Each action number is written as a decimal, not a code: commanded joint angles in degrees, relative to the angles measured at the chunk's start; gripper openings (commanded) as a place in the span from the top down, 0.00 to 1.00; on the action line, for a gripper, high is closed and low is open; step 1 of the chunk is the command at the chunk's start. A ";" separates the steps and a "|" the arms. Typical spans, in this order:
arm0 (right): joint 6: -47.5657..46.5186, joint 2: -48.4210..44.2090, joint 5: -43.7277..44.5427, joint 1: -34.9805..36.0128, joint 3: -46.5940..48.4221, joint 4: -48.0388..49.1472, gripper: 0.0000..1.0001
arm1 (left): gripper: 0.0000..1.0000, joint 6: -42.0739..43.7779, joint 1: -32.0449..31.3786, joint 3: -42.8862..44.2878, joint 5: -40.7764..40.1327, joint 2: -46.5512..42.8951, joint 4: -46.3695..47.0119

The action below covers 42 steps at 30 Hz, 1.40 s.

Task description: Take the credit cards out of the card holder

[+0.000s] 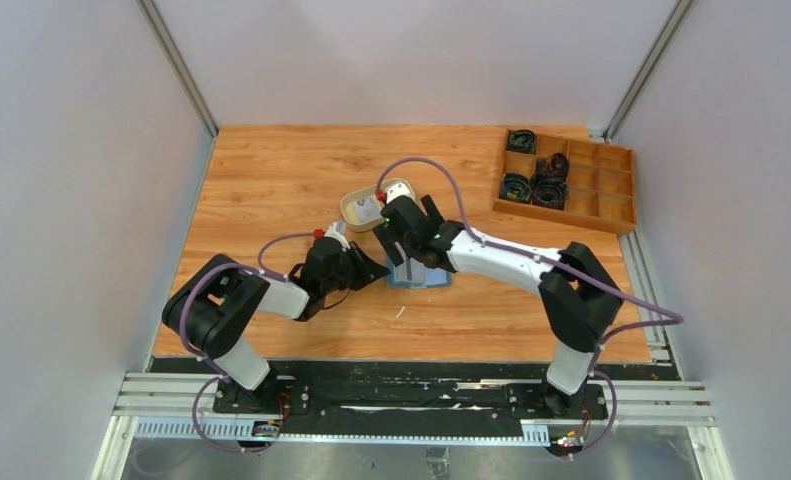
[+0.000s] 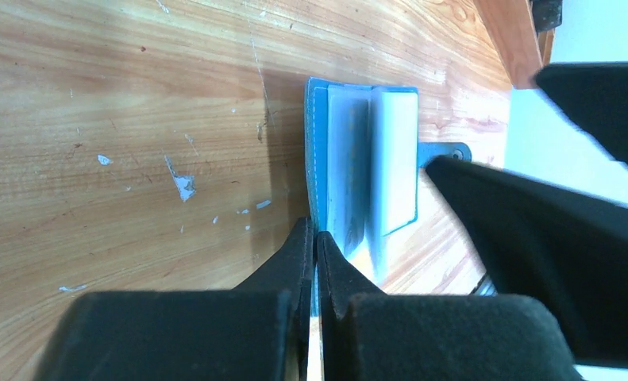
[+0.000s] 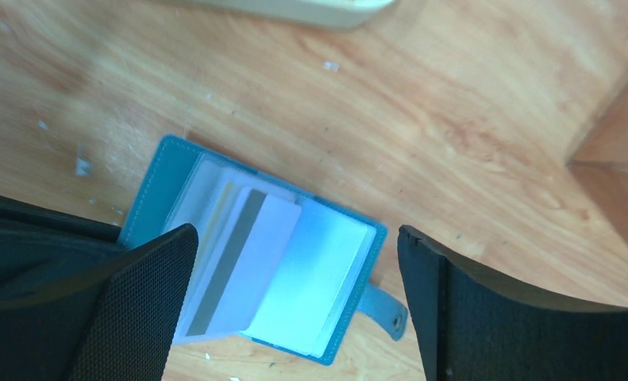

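Note:
The blue card holder (image 3: 159,171) lies open on the wooden table, with its closing tab (image 3: 382,305) pointing away from the left arm. A pale credit card (image 3: 255,254) with a grey stripe sticks partly out of its paler pockets (image 3: 314,278). My right gripper (image 3: 294,234) is open just above it, one finger on each side, touching nothing. My left gripper (image 2: 314,242) is shut on the near edge of the card holder (image 2: 350,151). In the top view the card holder (image 1: 429,281) lies mostly under the right gripper (image 1: 408,262), with the left gripper (image 1: 376,268) at its left edge.
A cream oval tray (image 1: 356,200) with something pale inside stands just behind the card holder; its rim shows in the right wrist view (image 3: 310,9). A wooden compartment box (image 1: 611,190) holding dark coiled items stands at the back right.

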 commanded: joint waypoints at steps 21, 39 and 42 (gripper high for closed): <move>31.59 -6.85 -43.91 -15.87 -32.61 42.30 0.00 | 1.00 4.43 -0.13 0.81 -2.67 2.83 -1.98; 51.07 4.02 -54.39 -18.71 -40.57 65.49 0.11 | 1.00 4.71 -0.30 -0.25 -4.41 5.39 -2.00; 51.20 3.55 -55.14 -18.67 -40.69 65.75 0.21 | 1.00 4.80 -0.30 -0.17 -4.46 5.63 -1.99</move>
